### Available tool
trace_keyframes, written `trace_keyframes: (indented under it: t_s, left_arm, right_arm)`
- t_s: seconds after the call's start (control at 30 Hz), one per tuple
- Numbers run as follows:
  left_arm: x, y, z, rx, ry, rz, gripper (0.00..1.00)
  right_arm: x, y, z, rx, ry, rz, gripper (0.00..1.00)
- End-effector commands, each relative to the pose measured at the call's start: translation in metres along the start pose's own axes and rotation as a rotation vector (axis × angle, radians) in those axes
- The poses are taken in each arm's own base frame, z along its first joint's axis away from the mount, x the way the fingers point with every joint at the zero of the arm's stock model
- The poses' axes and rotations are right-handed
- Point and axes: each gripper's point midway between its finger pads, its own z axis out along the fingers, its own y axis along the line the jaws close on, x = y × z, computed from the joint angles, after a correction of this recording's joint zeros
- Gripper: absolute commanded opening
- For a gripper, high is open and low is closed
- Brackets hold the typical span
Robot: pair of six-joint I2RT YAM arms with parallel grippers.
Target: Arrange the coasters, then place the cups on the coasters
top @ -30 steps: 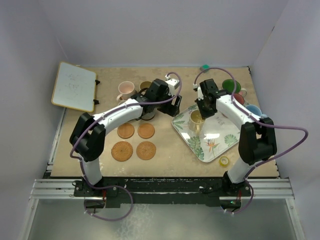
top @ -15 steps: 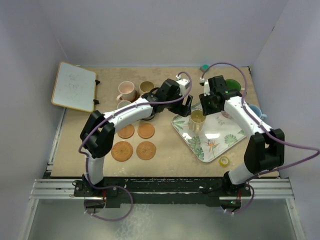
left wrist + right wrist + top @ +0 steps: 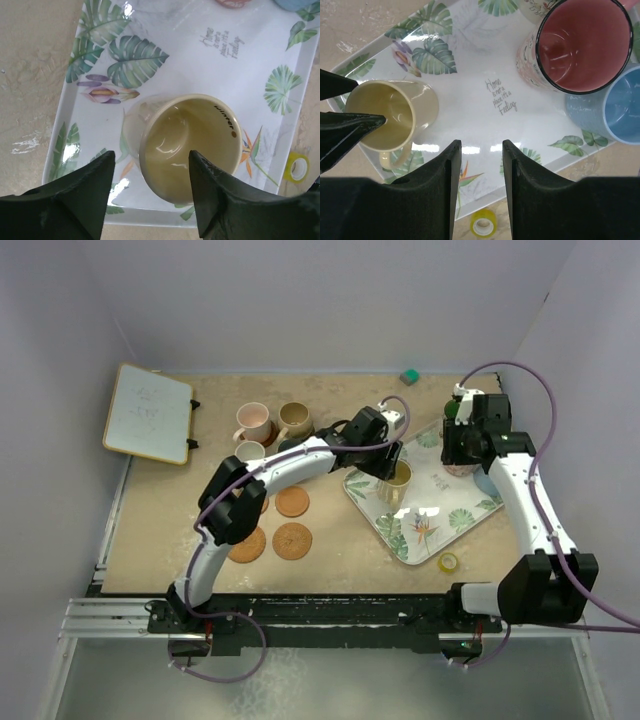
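The yellow cup [image 3: 397, 483] [image 3: 187, 145] [image 3: 387, 115] stands on the left part of the leaf-patterned tray [image 3: 432, 530]. My left gripper [image 3: 390, 462] [image 3: 151, 157] is open and straddles the cup's rim, one finger inside and one outside, with a gap still showing. My right gripper [image 3: 462, 448] [image 3: 481, 147] is open and empty above the tray's right side, near the red cup [image 3: 582, 45] and the light blue cup [image 3: 620, 105]. The pink cup [image 3: 252, 420], the tan cup [image 3: 293, 418] and a pale cup [image 3: 250, 452] stand at back left. Coasters [image 3: 292, 502] [image 3: 292, 540] lie in front of them, others partly under my left arm.
A small yellow tape roll [image 3: 449, 562] [image 3: 482, 225] lies just off the tray's near corner. A whiteboard [image 3: 150, 412] lies at far left. A small green block [image 3: 409, 374] sits by the back wall. My left arm stretches low across the coasters.
My right gripper let go of the yellow cup on the tray, opened and drew back to the right. My left arm swung right over that cup and its jaws narrowed around the rim.
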Motion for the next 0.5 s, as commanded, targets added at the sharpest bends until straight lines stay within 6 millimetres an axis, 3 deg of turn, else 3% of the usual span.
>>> trace_keyframes:
  t_s: [0.0,0.47]
  left_arm:
    - [-0.012,-0.004,0.004,-0.006,-0.021,0.005,0.52]
    - [-0.005,-0.003,0.017,-0.012,0.009,0.059,0.21]
  right_arm:
    - [-0.008,0.002,-0.009,-0.046,-0.053,0.006,0.41]
    - [-0.005,0.002,-0.009,-0.078,-0.044,0.010,0.40]
